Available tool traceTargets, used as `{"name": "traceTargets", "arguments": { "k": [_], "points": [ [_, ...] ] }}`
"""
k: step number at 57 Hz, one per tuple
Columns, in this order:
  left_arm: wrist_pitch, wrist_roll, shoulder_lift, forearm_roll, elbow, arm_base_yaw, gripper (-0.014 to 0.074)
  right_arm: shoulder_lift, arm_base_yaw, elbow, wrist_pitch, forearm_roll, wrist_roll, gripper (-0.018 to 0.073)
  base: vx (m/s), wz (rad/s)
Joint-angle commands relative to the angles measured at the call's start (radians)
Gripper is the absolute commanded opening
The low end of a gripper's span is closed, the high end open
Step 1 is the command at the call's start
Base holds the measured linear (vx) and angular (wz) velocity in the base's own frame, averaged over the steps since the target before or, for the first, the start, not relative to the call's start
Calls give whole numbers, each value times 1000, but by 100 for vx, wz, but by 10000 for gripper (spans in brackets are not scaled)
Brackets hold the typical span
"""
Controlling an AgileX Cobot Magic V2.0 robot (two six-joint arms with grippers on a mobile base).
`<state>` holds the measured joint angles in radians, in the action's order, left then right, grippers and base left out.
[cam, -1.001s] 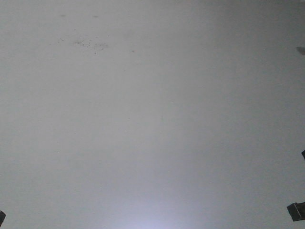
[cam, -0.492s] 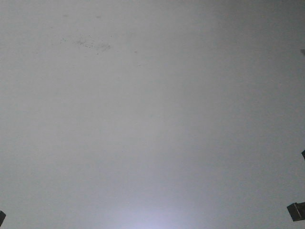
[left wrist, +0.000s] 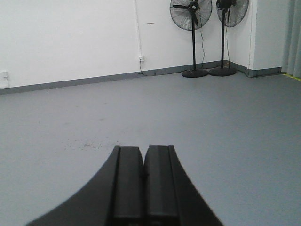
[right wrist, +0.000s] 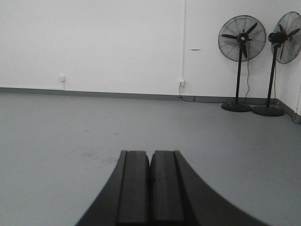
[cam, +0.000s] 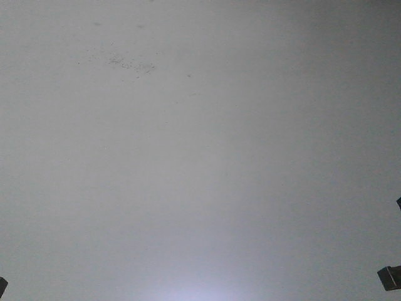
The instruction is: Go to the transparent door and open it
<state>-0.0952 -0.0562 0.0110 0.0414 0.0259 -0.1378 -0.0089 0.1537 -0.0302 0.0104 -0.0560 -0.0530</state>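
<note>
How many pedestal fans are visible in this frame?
2. The first pedestal fan stands against the white wall; the second pedestal fan stands beside it, nearer the corner.

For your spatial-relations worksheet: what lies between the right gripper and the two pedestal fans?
Only bare grey floor, faintly scuffed near the right gripper; the right wrist view shows it.
</note>
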Motion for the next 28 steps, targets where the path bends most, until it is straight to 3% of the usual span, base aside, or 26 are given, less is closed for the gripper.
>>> {"name": "traceTargets", "arguments": {
  "k": [1, 28],
  "points": [
    [84, 7, 14, -2, -18, -2, 3, -15, -7, -1, -83, 3, -5, -4, 24, 10],
    [84, 7, 14, -2, -18, -2, 3, -15, -7, -1, -83, 3, -5, -4, 29, 28]
  ]
}}
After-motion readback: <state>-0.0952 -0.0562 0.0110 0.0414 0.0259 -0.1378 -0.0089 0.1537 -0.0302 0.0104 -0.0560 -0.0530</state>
